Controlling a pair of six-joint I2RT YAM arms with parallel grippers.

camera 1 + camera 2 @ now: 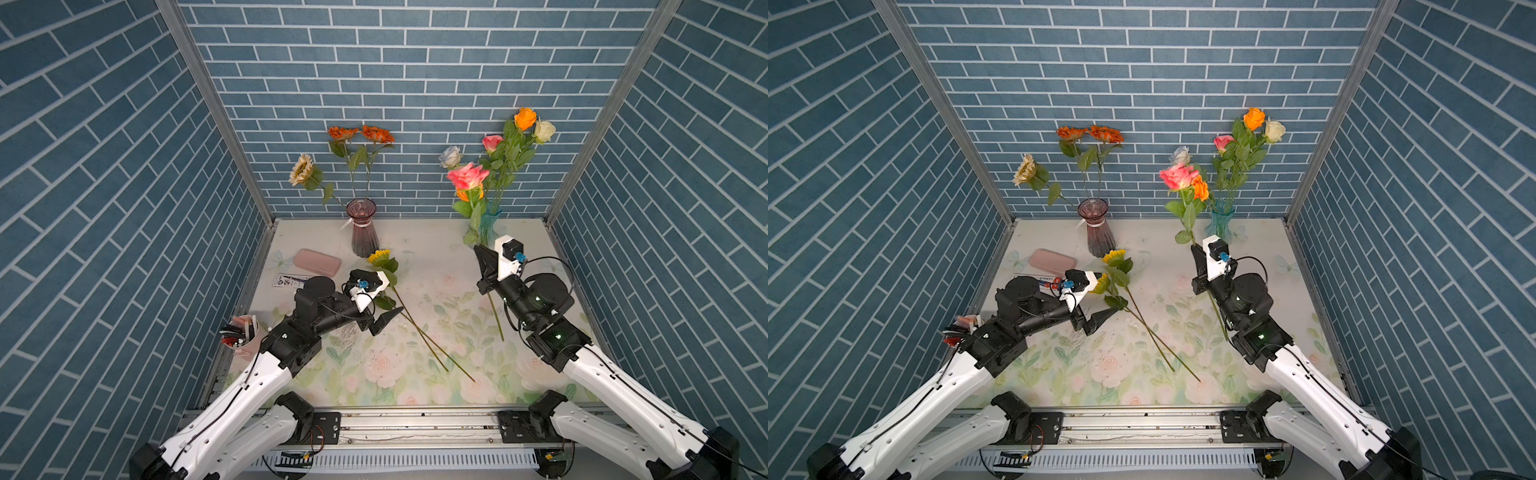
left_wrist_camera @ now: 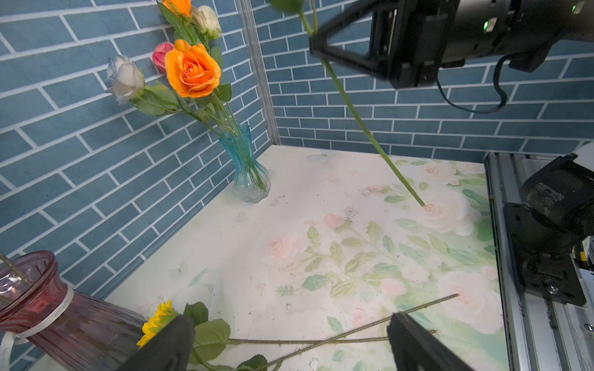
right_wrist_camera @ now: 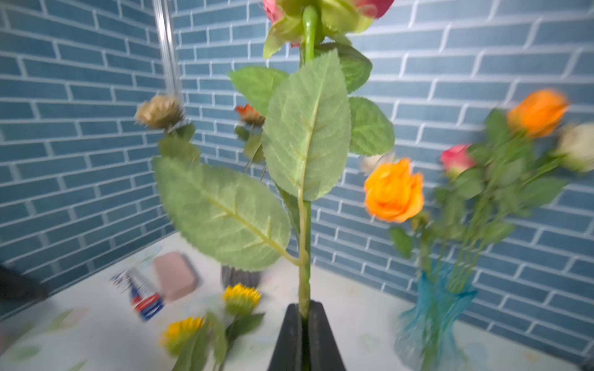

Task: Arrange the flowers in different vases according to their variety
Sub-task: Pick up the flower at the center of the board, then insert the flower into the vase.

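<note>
Reaching from the front rail (image 1: 415, 419), the left end effector (image 1: 386, 299) hangs wide open over two yellow sunflowers (image 1: 379, 256) lying, thin stems crossed, on the floral-print surface (image 1: 436, 249), apparently bound for the ribbed plum vase (image 1: 364, 232) of cream and orange sunflowers (image 1: 359, 133). The right end effector (image 1: 481, 255) is clamped on a pink rose (image 1: 467, 174) by the stem below its veined leaves, holding it head-up near the wavy-rimmed aqua glass vase (image 1: 490, 224) of roses (image 1: 524, 118), likely for a straight drop in.

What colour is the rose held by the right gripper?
Pink; the rose shows best in a top view.
</note>
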